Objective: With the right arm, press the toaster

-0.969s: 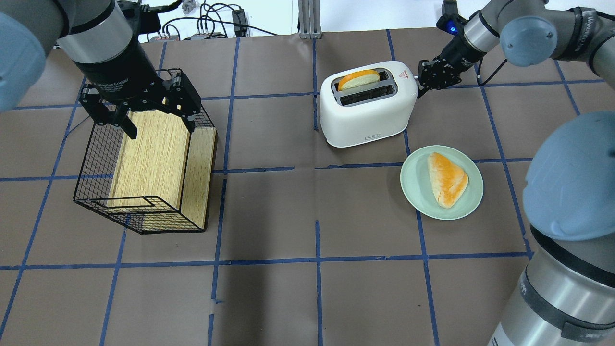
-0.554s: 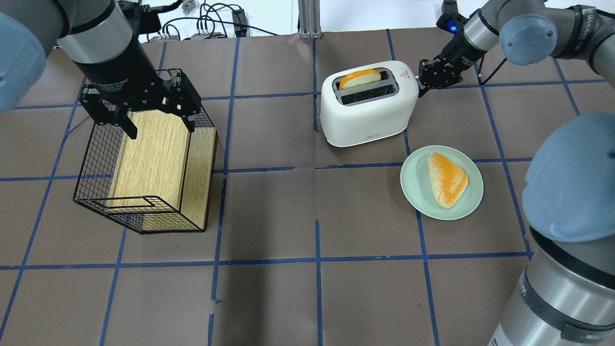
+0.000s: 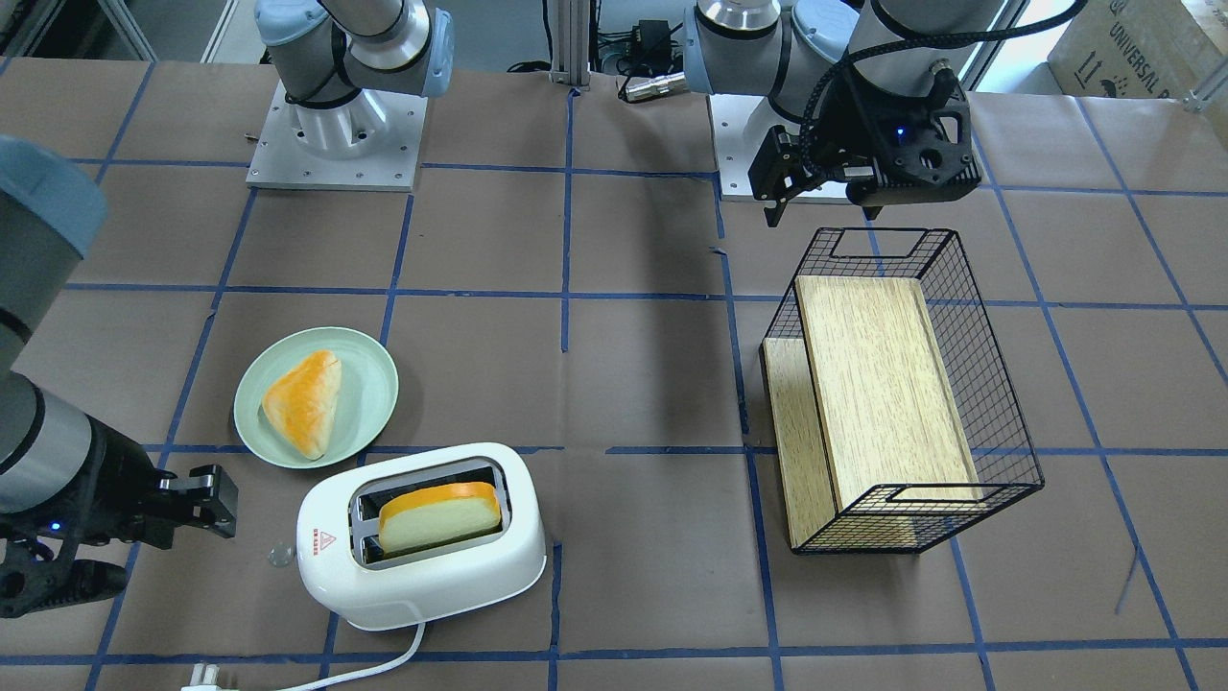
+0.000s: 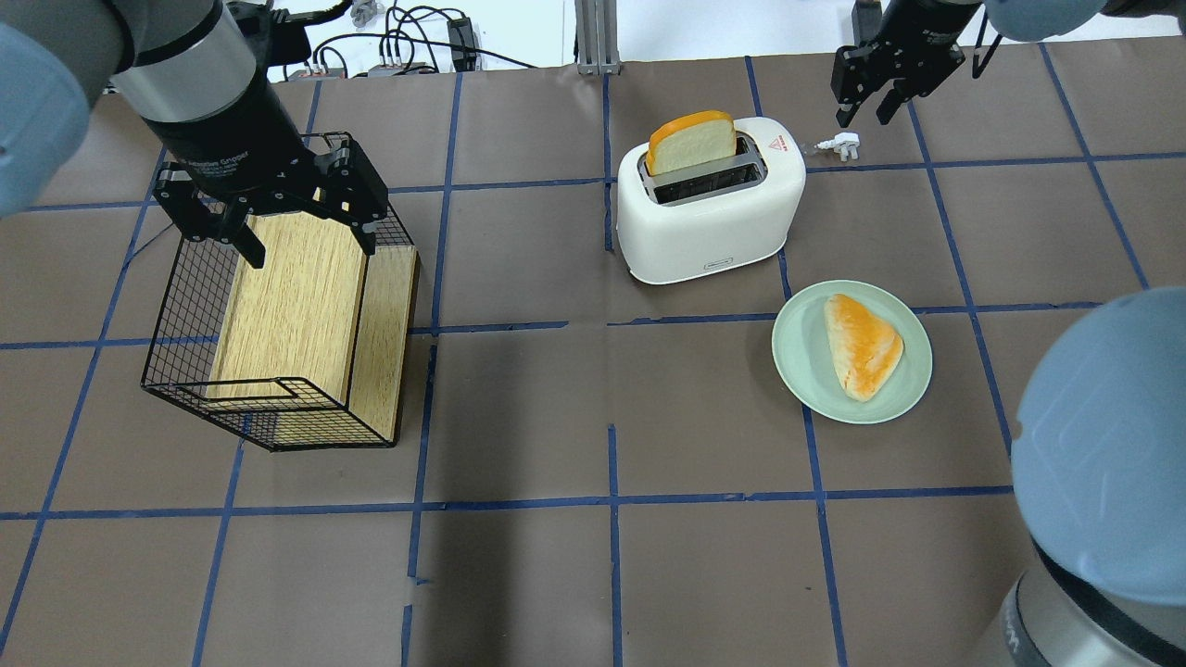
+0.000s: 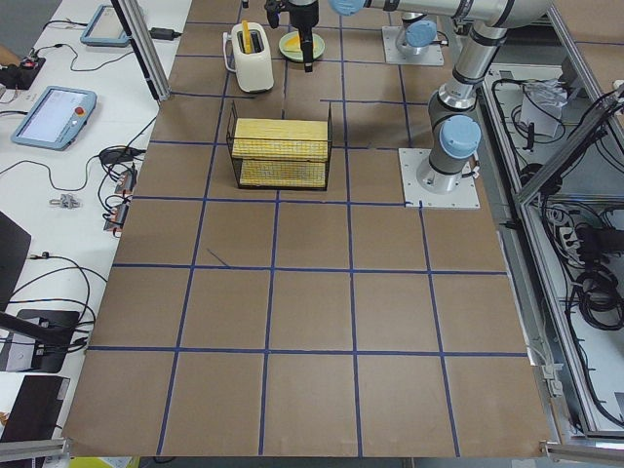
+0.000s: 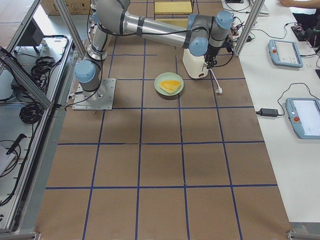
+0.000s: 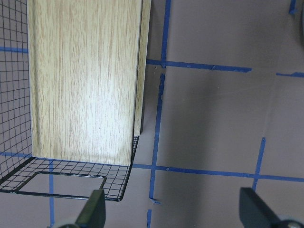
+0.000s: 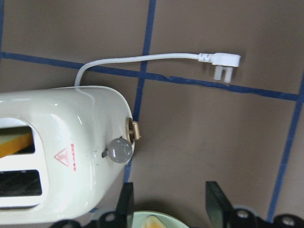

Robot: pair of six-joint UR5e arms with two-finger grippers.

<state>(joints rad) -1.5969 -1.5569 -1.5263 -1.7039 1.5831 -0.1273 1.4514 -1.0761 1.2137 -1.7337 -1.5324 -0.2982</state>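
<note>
White toaster (image 4: 709, 218): sitting on bench (image 4: 519, 417), bread slice (image 4: 692, 141) standing high in slot.
Right gripper (image 4: 862, 113): hovering beyond toaster, jaws parted, touching nothing.
Progress: lever knob (image 8: 119, 150) looking raised, press seemingly done.

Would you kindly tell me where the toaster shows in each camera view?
Front-facing: the toaster sits bottom, left of centre.
Overhead: upper middle.
Exterior left: top, far end.
Exterior right: upper middle.
Left wrist: absent.
Right wrist: left side.
Landmark: the green plate beside it.
</note>
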